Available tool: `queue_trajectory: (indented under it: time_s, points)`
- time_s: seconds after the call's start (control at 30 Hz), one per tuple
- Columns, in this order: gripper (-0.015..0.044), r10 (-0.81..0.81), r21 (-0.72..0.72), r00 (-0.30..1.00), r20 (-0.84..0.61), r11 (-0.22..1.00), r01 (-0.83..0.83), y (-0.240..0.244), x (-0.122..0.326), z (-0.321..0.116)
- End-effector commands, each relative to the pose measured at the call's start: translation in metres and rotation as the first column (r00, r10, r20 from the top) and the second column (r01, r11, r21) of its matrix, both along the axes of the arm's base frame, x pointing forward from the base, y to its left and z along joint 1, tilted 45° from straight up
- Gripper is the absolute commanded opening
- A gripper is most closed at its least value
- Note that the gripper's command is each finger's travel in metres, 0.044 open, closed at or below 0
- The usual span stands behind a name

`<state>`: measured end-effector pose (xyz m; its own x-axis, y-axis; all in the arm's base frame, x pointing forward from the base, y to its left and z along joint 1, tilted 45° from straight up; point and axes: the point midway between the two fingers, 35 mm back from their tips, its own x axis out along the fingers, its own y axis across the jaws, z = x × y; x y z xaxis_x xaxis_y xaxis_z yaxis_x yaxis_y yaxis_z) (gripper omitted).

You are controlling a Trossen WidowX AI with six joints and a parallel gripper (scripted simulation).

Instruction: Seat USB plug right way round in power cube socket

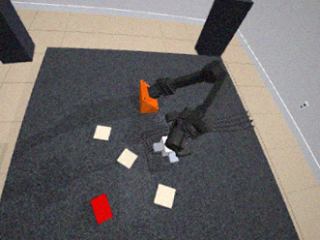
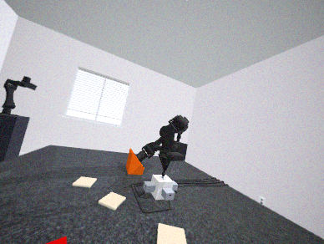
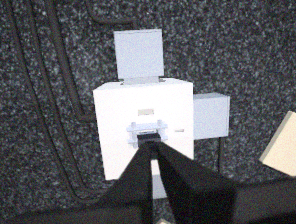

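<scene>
The white power cube (image 1: pixel 166 150) (image 2: pixel 157 193) (image 3: pixel 117 110) stands on the dark mat, with light grey blocks on its sides. My gripper (image 2: pixel 163 174) (image 3: pixel 152 149) points down over the cube's top and is shut on the USB plug. Only a small dark part of the plug (image 3: pixel 149 136) shows at the fingertips, within the pale bluish frame (image 3: pixel 146 128) around the socket. The fingers hide the rest, so how deep the plug sits and which way round it is cannot be told. In the top view the arm covers the fingertips.
An orange wedge (image 1: pixel 148 103) (image 2: pixel 134 165) stands by the arm's base. Cream tiles (image 1: pixel 102 133) (image 1: pixel 127 158) (image 1: pixel 165 196) and a red tile (image 1: pixel 102 208) lie on the mat. Dark cables (image 2: pixel 205 182) (image 3: pixel 65 65) run beside the cube.
</scene>
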<state>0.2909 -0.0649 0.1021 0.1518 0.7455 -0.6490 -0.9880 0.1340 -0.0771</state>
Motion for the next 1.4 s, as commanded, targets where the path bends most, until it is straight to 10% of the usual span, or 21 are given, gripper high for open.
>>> queue_trajectory:
  time_s: [0.0,1.37]
  points:
    - [0.0000,-0.005,0.006,1.000,-0.001,1.000,0.005,0.0010,0.0004,-0.0001]
    - [0.0000,-0.005,0.006,1.000,0.000,1.000,0.005,0.0043,0.0012,-0.0036]
